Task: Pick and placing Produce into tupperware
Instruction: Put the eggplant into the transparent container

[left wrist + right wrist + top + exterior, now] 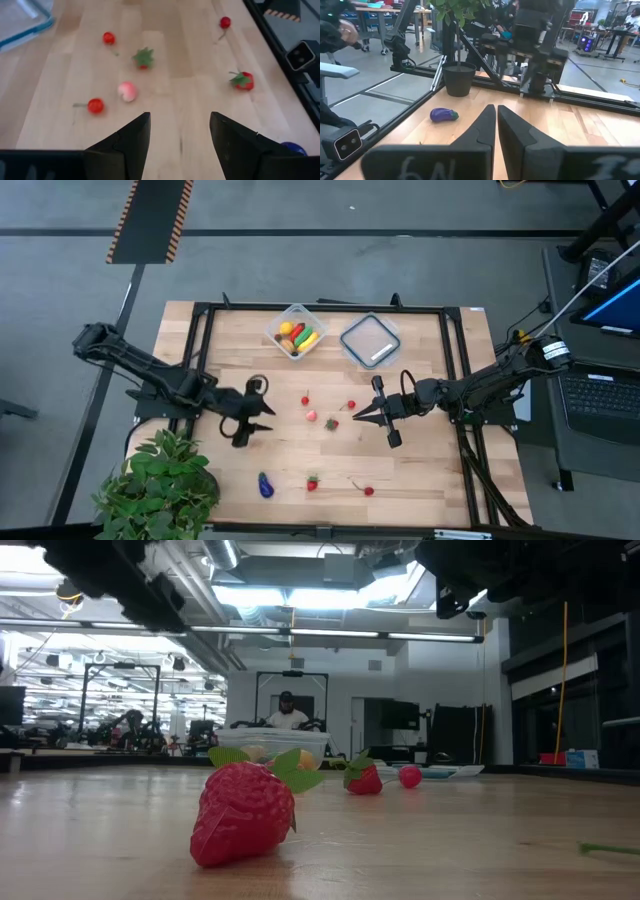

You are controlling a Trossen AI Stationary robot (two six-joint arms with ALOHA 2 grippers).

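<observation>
The clear tupperware (293,332) stands at the table's far middle and holds several yellow, red, green and orange pieces. Loose produce lies on the wood: a cherry (306,400), a pink piece (311,416), a strawberry (331,423), a purple eggplant (265,486) and a second strawberry (312,482). My left gripper (262,420) hovers open left of the middle cluster, nothing between its fingers (135,140). The pink piece (127,91) and a stemmed cherry (95,105) lie just ahead of it. My right gripper (356,417) is shut and empty, right of the cluster.
The flat lid (370,341) lies right of the tupperware. A potted plant (160,480) stands at the near left corner. A black frame (205,360) borders the work area. Another cherry (368,491) lies near the front edge.
</observation>
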